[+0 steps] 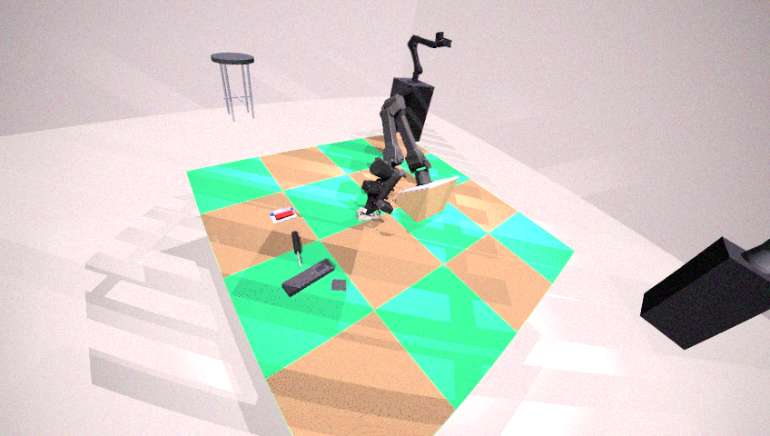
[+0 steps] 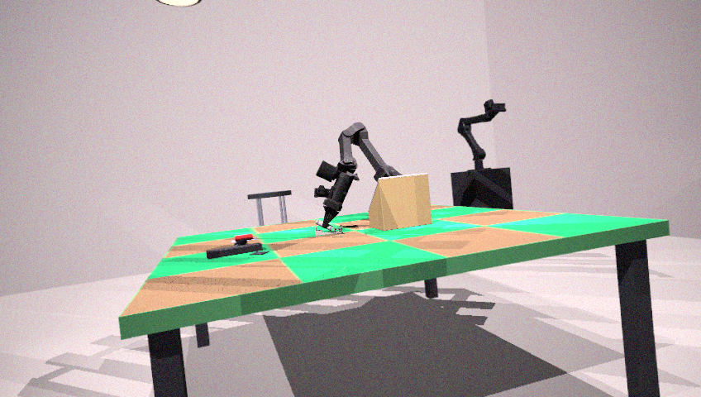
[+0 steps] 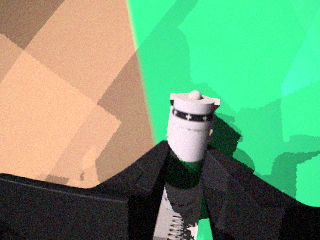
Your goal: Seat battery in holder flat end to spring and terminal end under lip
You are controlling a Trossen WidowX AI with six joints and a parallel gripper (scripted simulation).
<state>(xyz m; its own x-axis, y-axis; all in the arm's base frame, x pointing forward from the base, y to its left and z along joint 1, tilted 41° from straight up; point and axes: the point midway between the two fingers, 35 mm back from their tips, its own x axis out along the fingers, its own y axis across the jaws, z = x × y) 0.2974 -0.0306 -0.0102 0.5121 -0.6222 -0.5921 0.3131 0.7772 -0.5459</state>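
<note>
- Gripping a pale, smooth cylindrical battery [image 3: 191, 135], the dark matte claw [image 3: 183, 183] is clamped on it.
- Coiled spring [image 3: 178, 234] seemingly below, over the checkered worktop [image 3: 67, 80].

Plain grey walls, pale floor with striped shadows, round stool [image 1: 231, 81] near the wall, dark-legged checkered table [image 2: 541, 236]

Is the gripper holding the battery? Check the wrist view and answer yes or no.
Yes: in the wrist view the gripper is shut on the battery, whose terminal end sticks out past the dark fingers.
</note>
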